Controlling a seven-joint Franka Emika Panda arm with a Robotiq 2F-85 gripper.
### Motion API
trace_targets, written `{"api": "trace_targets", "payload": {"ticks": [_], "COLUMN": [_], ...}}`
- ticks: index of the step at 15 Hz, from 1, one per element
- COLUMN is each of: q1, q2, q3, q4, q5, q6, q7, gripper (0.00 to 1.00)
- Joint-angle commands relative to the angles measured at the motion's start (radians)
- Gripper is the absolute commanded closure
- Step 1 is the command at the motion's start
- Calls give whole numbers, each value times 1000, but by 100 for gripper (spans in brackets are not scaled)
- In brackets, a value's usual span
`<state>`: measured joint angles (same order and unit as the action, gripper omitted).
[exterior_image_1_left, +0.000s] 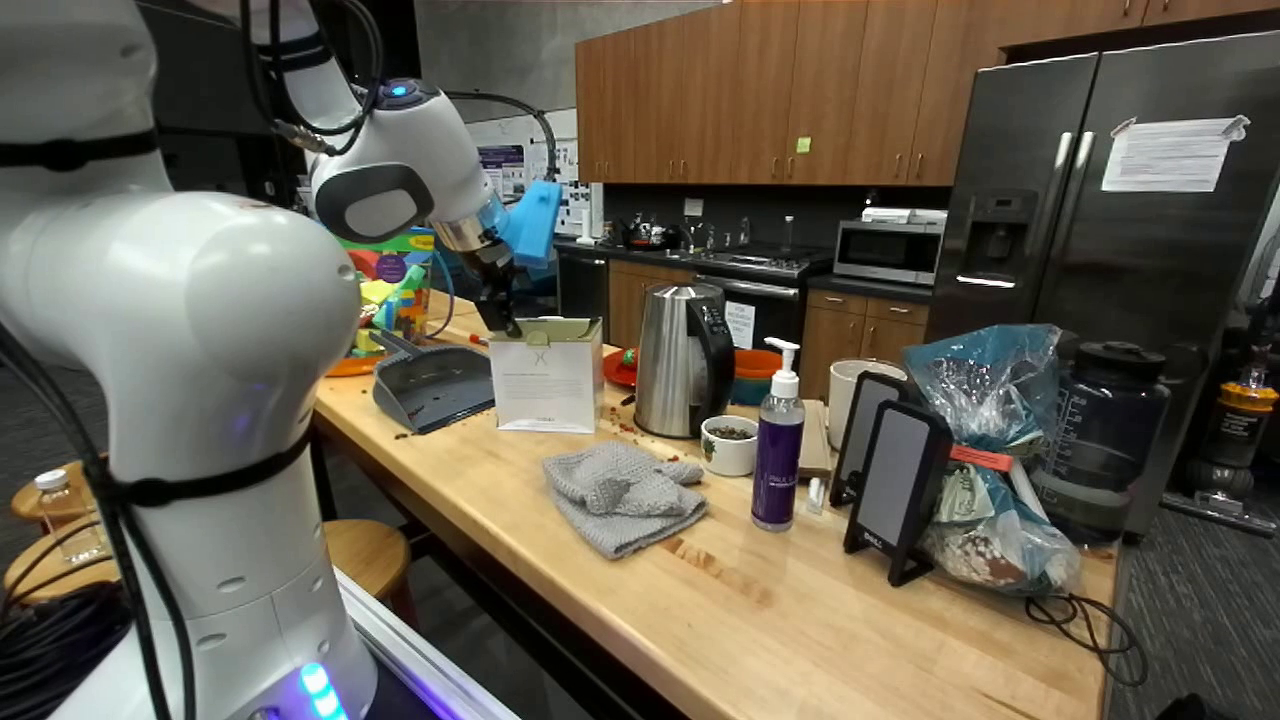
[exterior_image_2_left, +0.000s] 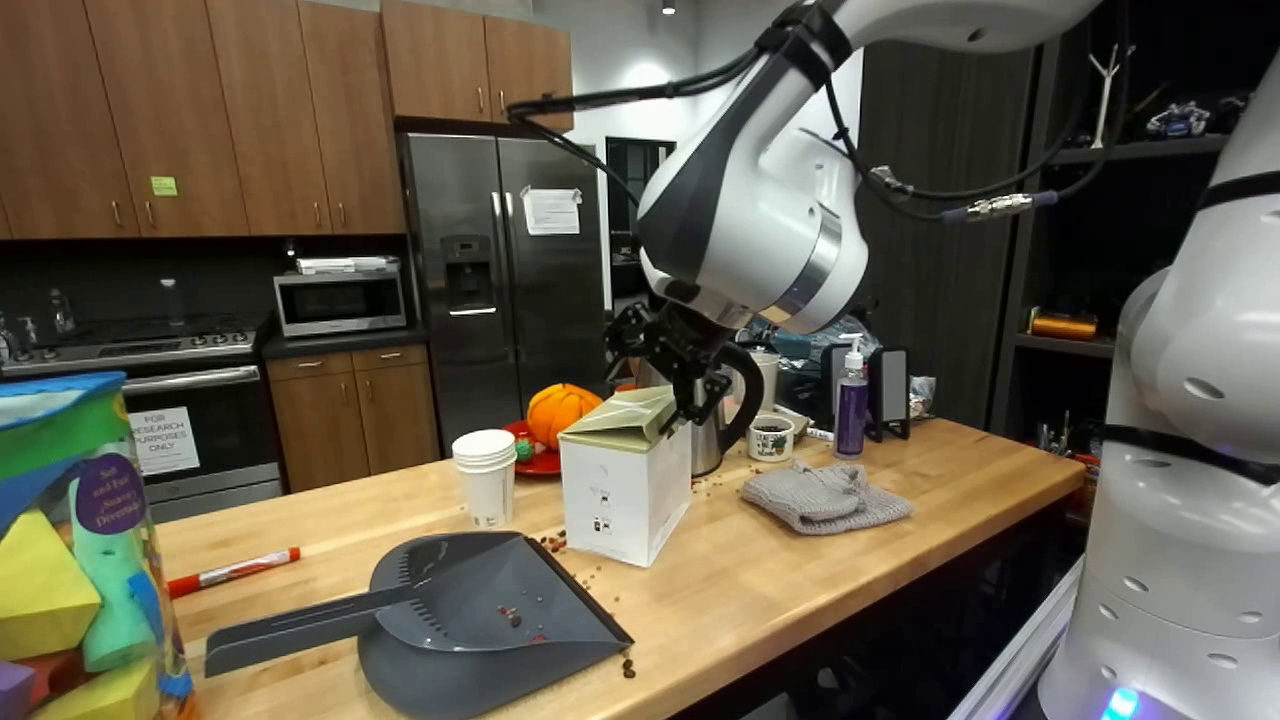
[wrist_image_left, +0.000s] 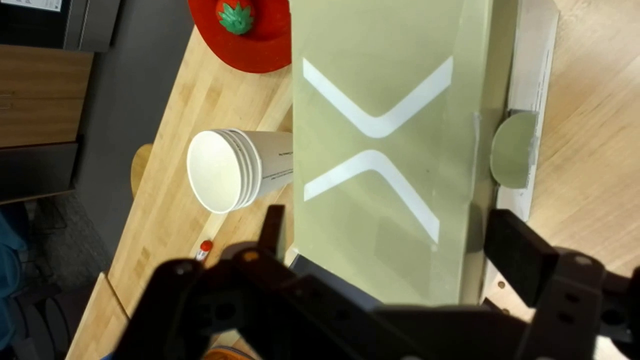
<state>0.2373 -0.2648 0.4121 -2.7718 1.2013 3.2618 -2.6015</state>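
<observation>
A white box (exterior_image_1_left: 545, 385) with a pale green lid (exterior_image_2_left: 628, 412) stands upright on the wooden table. In the wrist view, the lid (wrist_image_left: 375, 140) bears two white bent stripes, and a rounded green tab (wrist_image_left: 515, 150) shows along one side. The lid looks slightly raised from the box (exterior_image_2_left: 618, 500) at its front edge. My gripper (wrist_image_left: 390, 225) is open at the lid's near end, its black fingers wide apart with the lid between them. A narrow gap shows beside the left finger (wrist_image_left: 274, 225); whether the right finger touches the box is unclear.
Beside the box are stacked paper cups (exterior_image_2_left: 485, 475), a grey dustpan (exterior_image_2_left: 480, 620) and a steel kettle (exterior_image_1_left: 668, 360). A grey cloth (exterior_image_1_left: 625, 495), a small white bowl (exterior_image_1_left: 728, 447) and a purple pump bottle (exterior_image_1_left: 777, 455) lie further along. Small bits are scattered around the box.
</observation>
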Motion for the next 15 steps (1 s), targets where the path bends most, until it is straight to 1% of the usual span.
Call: {"api": "trace_targets", "payload": {"ticks": [1, 3, 6, 11, 15], "q1": [-35, -62, -120, -219, -306], "q2": [9, 22, 55, 99, 105], "q3": [29, 52, 104, 217, 313], "q4": [0, -1, -1, -2, -1], "q5": [-8, -15, -27, -19, -18], "q6": [4, -5, -19, 12, 33], "q7": [0, 0, 0, 0, 0], "gripper": [0, 0, 0, 0, 0]}}
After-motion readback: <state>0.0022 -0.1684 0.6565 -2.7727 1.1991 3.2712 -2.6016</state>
